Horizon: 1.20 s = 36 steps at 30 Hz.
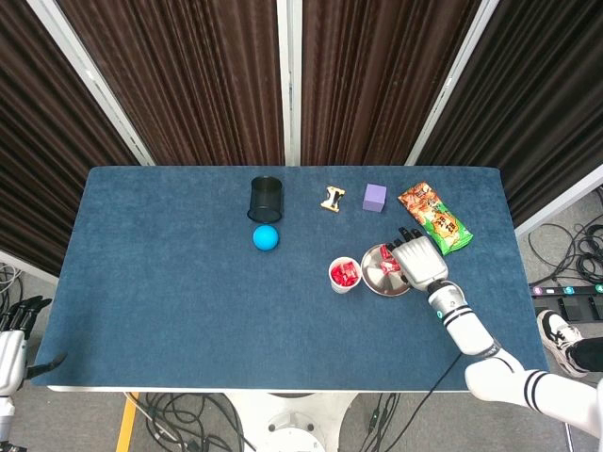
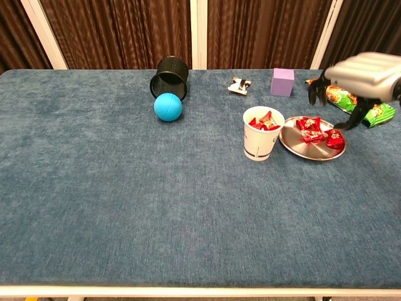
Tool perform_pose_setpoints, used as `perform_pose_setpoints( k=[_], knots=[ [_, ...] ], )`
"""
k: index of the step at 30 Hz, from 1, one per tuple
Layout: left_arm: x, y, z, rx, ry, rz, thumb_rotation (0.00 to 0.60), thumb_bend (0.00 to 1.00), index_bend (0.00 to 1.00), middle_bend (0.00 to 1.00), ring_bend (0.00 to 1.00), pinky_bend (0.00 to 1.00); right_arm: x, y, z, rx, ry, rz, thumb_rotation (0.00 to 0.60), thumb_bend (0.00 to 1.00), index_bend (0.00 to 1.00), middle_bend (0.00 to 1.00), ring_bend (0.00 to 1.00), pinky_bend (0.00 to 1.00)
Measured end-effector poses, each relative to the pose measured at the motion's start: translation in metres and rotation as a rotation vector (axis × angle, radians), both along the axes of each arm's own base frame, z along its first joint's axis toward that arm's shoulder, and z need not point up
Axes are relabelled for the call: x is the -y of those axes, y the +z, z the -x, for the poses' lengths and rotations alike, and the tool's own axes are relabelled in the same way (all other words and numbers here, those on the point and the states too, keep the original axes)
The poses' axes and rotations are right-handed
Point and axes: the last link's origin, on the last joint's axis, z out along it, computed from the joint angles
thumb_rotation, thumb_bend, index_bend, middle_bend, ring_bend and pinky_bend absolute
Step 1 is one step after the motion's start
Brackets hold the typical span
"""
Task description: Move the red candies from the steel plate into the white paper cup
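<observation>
The white paper cup (image 2: 261, 139) stands mid-table with several red candies (image 2: 263, 120) in it. Right beside it is the steel plate (image 2: 296, 143), which holds several more red candies (image 2: 318, 132). My right hand (image 2: 358, 76) hovers above the plate's right edge, fingers apart and pointing down, holding nothing. In the head view the same hand (image 1: 418, 258) covers the plate's (image 1: 373, 263) right side, next to the cup (image 1: 345, 275). My left hand (image 1: 17, 325) hangs off the table's near-left corner, fingers apart and empty.
A black cup (image 2: 170, 76) lies on its side at the back, with a blue ball (image 2: 168, 106) in front of it. A small wooden piece (image 2: 239, 85), a purple cube (image 2: 282, 82) and a green snack bag (image 1: 434, 218) sit behind the plate.
</observation>
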Motion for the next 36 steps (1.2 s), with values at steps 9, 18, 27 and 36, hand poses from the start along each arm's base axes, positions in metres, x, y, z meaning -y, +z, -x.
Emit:
perform_pose_setpoints(
  k=[9, 18, 27, 36],
  knots=[
    [0.001, 0.0, 0.002, -0.001, 0.012, 0.004, 0.6, 0.0, 0.24, 0.24, 0.15, 0.2, 0.012, -0.025, 0.013, -0.046, -0.024, -0.002, 0.6, 0.21, 0.36, 0.38, 0.13, 0.22],
    [0.002, 0.0, 0.004, 0.0, 0.018, 0.005, 0.6, 0.0, 0.24, 0.24, 0.15, 0.2, 0.017, -0.042, 0.015, -0.072, -0.024, -0.009, 0.6, 0.24, 0.39, 0.38, 0.13, 0.22],
    [0.001, -0.002, 0.005, 0.005, 0.019, 0.007, 0.6, 0.0, 0.24, 0.24, 0.15, 0.2, 0.016, -0.051, 0.019, -0.058, -0.02, -0.011, 0.6, 0.27, 0.43, 0.38, 0.15, 0.23],
    [0.003, -0.003, 0.007, 0.011, 0.024, 0.008, 0.6, 0.0, 0.24, 0.24, 0.15, 0.2, 0.015, -0.058, 0.019, -0.048, -0.016, -0.015, 0.6, 0.32, 0.47, 0.41, 0.19, 0.24]
  ],
)
